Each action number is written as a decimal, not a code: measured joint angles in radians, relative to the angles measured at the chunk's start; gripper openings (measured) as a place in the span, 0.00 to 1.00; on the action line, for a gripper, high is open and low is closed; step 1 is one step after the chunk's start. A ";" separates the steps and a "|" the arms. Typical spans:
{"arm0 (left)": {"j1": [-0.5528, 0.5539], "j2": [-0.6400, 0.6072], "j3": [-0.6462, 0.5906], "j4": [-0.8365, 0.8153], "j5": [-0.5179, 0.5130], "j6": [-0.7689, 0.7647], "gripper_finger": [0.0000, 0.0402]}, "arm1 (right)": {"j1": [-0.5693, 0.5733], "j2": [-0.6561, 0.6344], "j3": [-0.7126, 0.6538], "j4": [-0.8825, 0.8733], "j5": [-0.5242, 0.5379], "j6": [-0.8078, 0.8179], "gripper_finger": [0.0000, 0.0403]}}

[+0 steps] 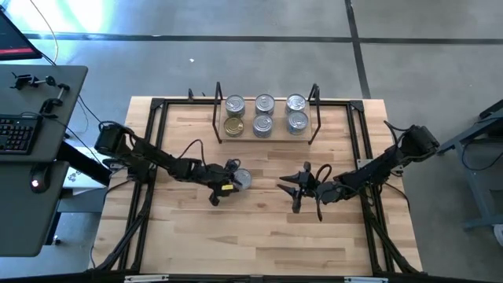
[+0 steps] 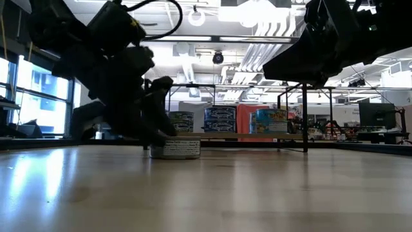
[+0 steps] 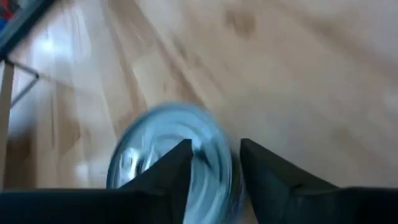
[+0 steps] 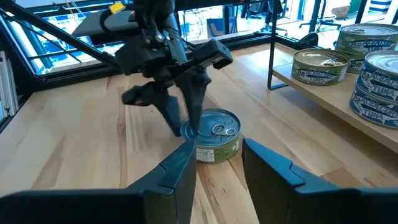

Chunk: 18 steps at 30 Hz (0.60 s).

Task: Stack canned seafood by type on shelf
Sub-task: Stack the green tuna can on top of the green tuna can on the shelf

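On the table we see the shelf at the far edge, already carrying more than six tins, some in stacks. One loose tin sits on the bare wood, well apart from the shelf. Our left gripper is down at it, fingers spread astride its near rim, not yet pinching. Our right gripper waits nearby, fingers parted and empty. We judge the pickup is under way; next the fingers must squeeze the rim, lift, and carry the tin to its matching stack.
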 joint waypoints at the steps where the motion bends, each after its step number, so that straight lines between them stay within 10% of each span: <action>1: -0.001 0.011 0.000 0.035 0.012 -0.018 0.30 | 0.000 0.000 0.000 0.000 0.000 0.000 0.30; 18: -0.010 0.236 0.232 0.166 0.049 -0.156 0.06 | 0.000 0.000 0.001 -0.001 0.000 0.005 0.30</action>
